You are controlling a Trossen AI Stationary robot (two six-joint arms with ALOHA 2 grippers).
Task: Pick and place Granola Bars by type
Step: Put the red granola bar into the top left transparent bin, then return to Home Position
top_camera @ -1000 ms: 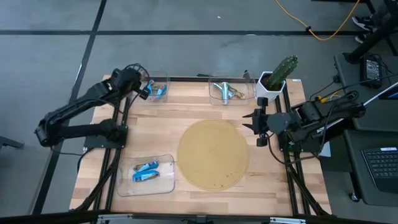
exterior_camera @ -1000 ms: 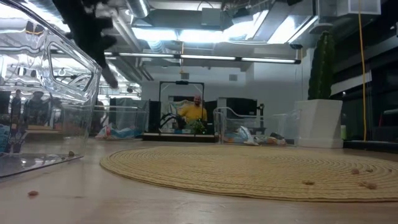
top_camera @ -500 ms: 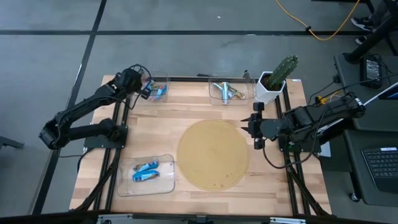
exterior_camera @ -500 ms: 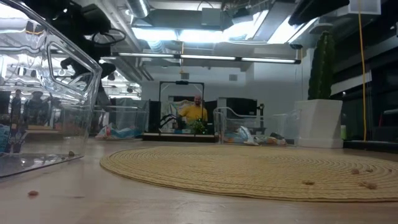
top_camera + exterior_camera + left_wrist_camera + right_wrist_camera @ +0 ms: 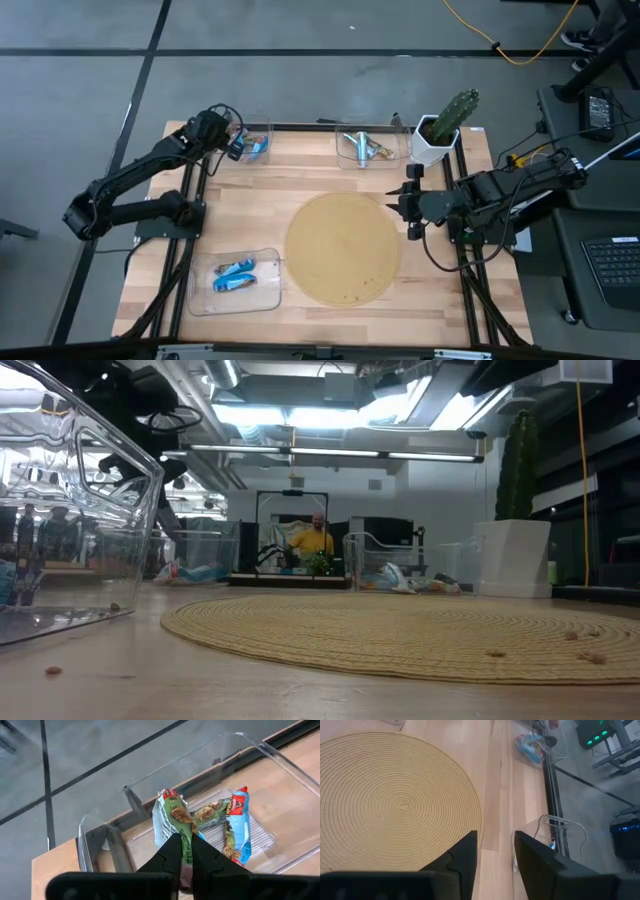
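Note:
My left gripper [image 5: 236, 146] is at the table's far left, over a clear tray [image 5: 262, 128], and is shut on a green and red granola bar [image 5: 172, 815]. Inside that tray lie another green bar [image 5: 210, 811] and a blue and red bar [image 5: 236, 827]. My right gripper [image 5: 410, 205] hangs open with nothing between its fingers, above the right edge of the round woven mat [image 5: 343, 248]. My left gripper pinches one end of the green and red bar [image 5: 183, 831] between its two fingers. The fingers slant down toward the far edge and lie along the bar. The bar sticks out past the fingertips over the tray; I cannot tell whether its free end touches anything.
A clear tray [image 5: 270, 298] with blue bars [image 5: 235, 277] sits at the near left. A tray [image 5: 345, 160] with silver bars [image 5: 360, 142] stands at the far middle. A potted cactus [image 5: 445, 125] stands at the far right.
My left gripper has gone down and toward the far-left tray with the bar, staying shut, then stopped. My right gripper has sunk a little over the mat's right edge, still open.

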